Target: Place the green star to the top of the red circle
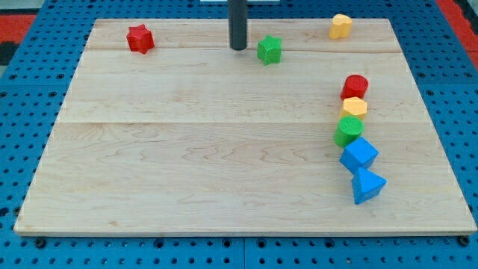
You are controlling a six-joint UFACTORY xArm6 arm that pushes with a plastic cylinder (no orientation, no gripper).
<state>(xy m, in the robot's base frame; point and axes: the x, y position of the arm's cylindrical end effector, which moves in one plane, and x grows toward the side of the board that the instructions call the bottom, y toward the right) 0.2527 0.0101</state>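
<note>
The green star [269, 50] lies near the view's top, a little right of centre. My tip [238, 47] stands just to the star's left, with a small gap between them. The red circle [355, 86] sits at the view's right, lower than the star and well to its right. It heads a column of blocks that runs down the right side.
Below the red circle lie a yellow hexagon [355, 107], a green circle [348, 130], a blue cube [359, 155] and a blue triangle [367, 184]. A red star [140, 39] sits at top left, a yellow block [340, 26] at top right. The wooden board [187, 149] rests on blue pegboard.
</note>
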